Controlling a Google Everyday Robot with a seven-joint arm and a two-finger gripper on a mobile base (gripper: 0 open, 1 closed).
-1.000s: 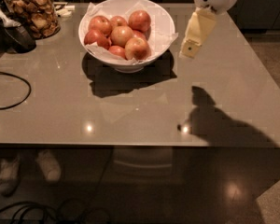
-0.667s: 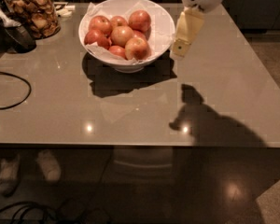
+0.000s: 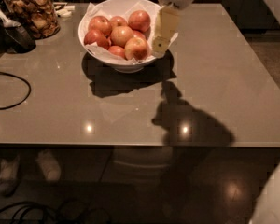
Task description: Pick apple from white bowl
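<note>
The white bowl (image 3: 126,64) stands at the back of the grey table, lined with crinkled white paper and holding several apples. A larger reddish-pink apple (image 3: 122,35) with a pale yellow-orange patch lies in the middle of the pile. Smaller, redder apples lie around it. My gripper (image 3: 161,45) hangs down from the white wrist at the top. Its cream fingers are over the bowl's right rim, beside the rightmost front apple (image 3: 136,48).
A glass jar of brown snacks (image 3: 31,13) stands at the back left, with a dark scoop (image 3: 14,31) beside it. A black cable (image 3: 9,90) loops on the table's left side. The table's front edge (image 3: 130,146) runs across the middle.
My gripper has moved left from beside the bowl to over its right rim. Its shadow on the table has moved left with it.
</note>
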